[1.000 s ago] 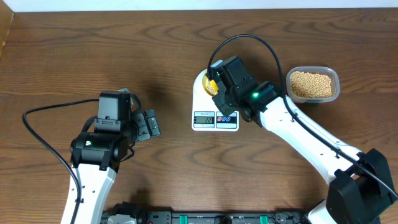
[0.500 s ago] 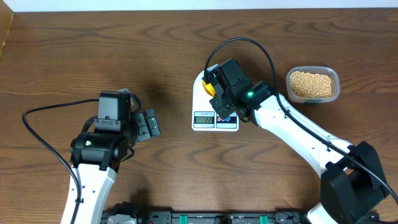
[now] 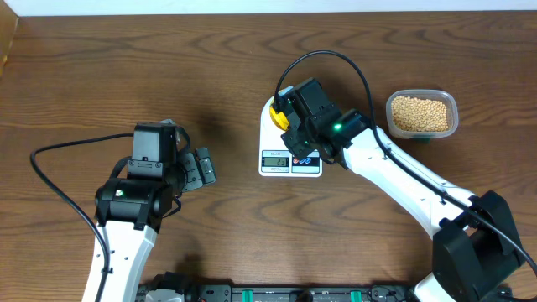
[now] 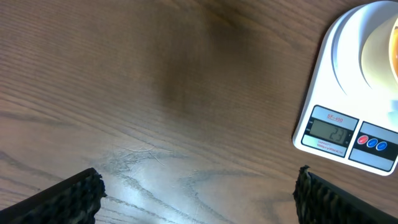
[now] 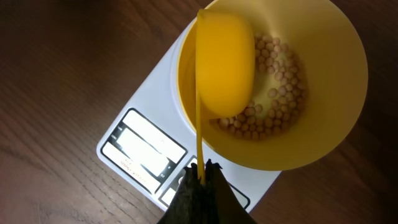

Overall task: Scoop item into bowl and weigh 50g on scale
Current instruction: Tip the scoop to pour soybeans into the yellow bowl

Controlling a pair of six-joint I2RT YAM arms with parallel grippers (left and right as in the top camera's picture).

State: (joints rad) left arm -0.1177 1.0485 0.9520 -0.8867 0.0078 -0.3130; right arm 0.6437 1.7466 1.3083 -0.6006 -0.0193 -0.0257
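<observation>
The white scale (image 3: 290, 159) stands mid-table; it also shows in the left wrist view (image 4: 341, 93) and the right wrist view (image 5: 140, 144). The yellow bowl (image 5: 336, 93) sits on it, holding several beans (image 5: 273, 102). My right gripper (image 5: 201, 177) is shut on the handle of the bright yellow scoop (image 5: 224, 65), which is turned on its side over the bowl. In the overhead view the right gripper (image 3: 294, 117) covers the bowl. My left gripper (image 4: 199, 193) is open and empty over bare table, left of the scale; overhead it (image 3: 201, 168) sits at the left.
A clear plastic tub (image 3: 422, 114) full of beans stands at the right, beyond the scale. The table's far edge runs along the top. Cables loop from both arms.
The right gripper moved slightly left over the bowl between one second ago and half a second ago, then held still. The left arm has not moved.
</observation>
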